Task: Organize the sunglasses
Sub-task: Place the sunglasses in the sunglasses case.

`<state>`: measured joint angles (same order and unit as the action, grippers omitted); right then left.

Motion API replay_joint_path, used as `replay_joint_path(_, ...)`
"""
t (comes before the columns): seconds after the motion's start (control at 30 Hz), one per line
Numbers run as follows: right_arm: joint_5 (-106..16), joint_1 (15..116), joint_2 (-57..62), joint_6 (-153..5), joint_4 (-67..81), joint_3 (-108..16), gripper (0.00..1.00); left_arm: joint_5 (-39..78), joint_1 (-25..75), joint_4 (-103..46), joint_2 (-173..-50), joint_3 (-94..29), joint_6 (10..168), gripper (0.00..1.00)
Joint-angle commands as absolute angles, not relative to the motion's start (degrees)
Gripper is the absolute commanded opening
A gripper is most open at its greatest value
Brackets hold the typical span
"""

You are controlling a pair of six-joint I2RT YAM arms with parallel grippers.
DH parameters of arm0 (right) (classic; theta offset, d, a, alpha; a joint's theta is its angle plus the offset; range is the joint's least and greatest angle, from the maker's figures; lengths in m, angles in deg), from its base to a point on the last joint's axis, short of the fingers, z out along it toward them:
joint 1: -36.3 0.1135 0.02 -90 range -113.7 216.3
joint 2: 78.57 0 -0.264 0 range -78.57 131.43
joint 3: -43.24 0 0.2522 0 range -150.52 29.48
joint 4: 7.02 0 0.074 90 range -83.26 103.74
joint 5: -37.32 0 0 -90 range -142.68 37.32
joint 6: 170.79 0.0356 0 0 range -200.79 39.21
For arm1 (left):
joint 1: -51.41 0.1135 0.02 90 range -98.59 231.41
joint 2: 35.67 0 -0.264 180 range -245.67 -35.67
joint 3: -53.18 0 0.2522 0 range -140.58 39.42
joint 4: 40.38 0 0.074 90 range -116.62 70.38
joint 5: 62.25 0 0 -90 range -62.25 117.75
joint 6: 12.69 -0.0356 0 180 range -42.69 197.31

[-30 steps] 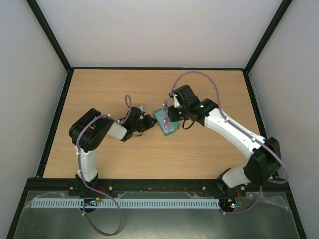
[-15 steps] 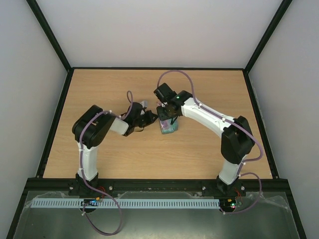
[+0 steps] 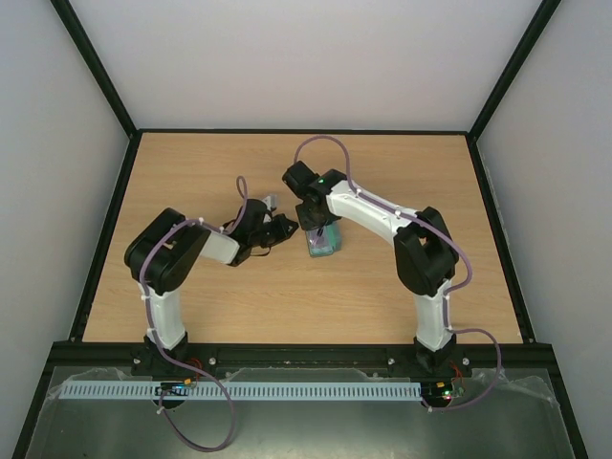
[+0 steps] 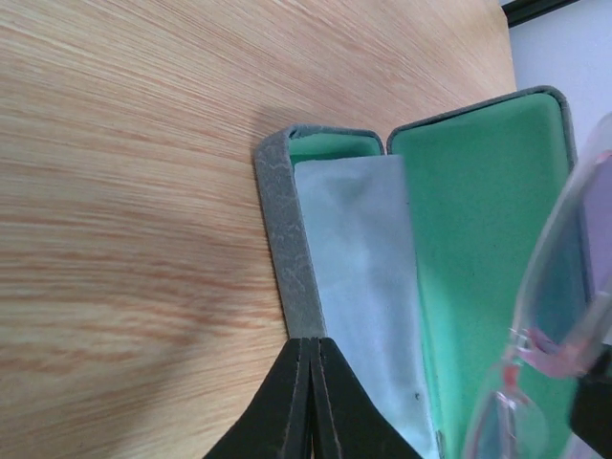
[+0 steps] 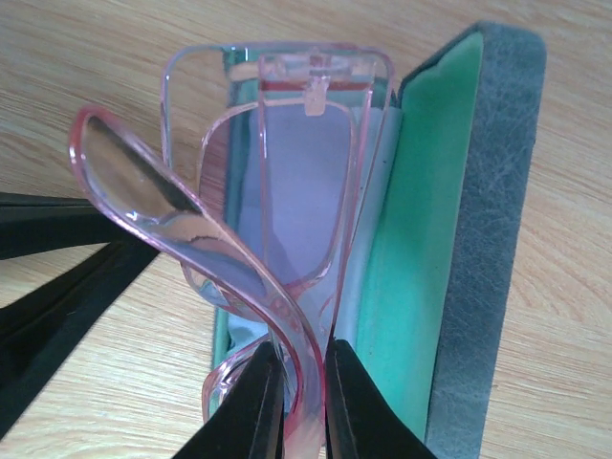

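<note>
1 pr sunglasses (image 5: 298, 182), 1 case (image 5: 497, 191), 1 cloth (image 4: 363, 258)

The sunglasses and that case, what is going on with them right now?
The right tool grips the pink sunglasses and holds them over the open case. The left tool is closed on nothing, just beside the case. A light blue cloth lies inside the case. The sunglasses are not yet laid in.

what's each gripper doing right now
left gripper: closed, empty, just beside the case
right gripper: closed, holding the sunglasses
</note>
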<state>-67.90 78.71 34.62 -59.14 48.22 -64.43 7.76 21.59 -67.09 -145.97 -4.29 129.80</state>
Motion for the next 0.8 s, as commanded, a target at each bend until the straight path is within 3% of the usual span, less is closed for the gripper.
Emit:
replay_joint_path(0.0, -71.5, 79.0, 36.5, -57.6, 53.7, -66.3, 0.01, 7.7, 22.0, -67.8, -143.2, -2.3, 128.7, 0.03)
replay_joint_path(0.77, -72.8, 79.3, 46.6, -57.5, 55.9, -71.5, 0.02, 6.8, 22.4, -68.4, -140.9, -1.1, 128.9, 0.04)
